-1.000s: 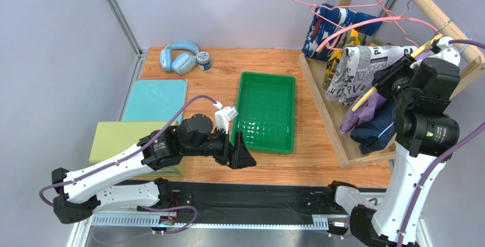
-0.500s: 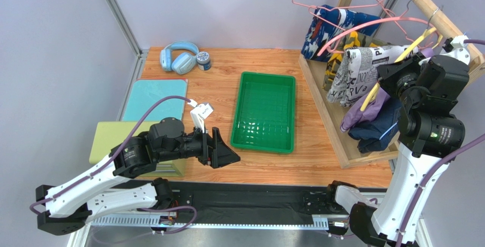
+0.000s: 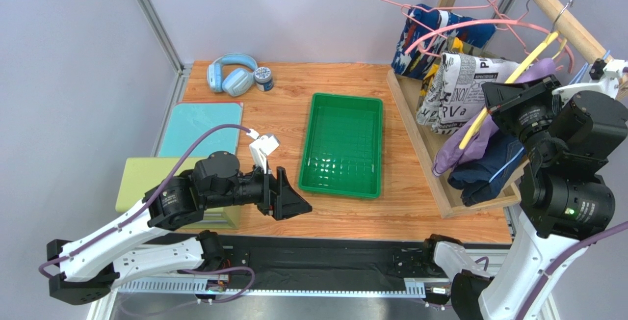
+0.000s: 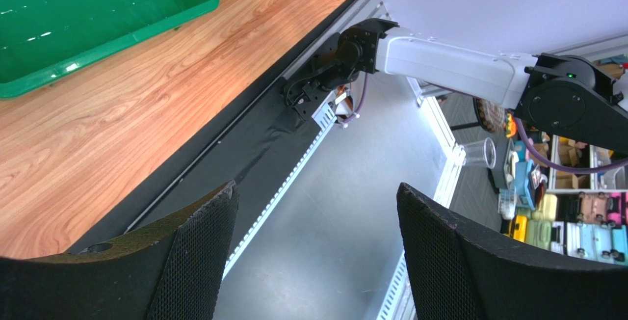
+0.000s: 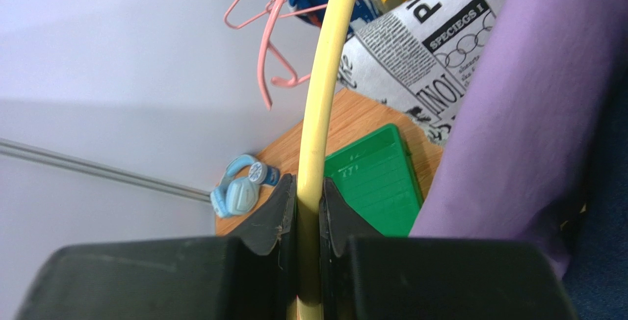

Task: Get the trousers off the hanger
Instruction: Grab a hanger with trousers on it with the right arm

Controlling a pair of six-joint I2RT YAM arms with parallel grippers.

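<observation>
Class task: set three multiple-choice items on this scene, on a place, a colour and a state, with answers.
1. Where on the table do the headphones lie? A far left corner; B near right corner; C centre.
2. What colour is the hanger in the right tool? A pink; B yellow; C green.
3. The left tool is: A shut on cloth; B shut on a hanger; C open, empty.
Answers: A, they sit by the far left edge; B, its jaws clamp a yellow rod; C, its jaws stand apart, empty.
</observation>
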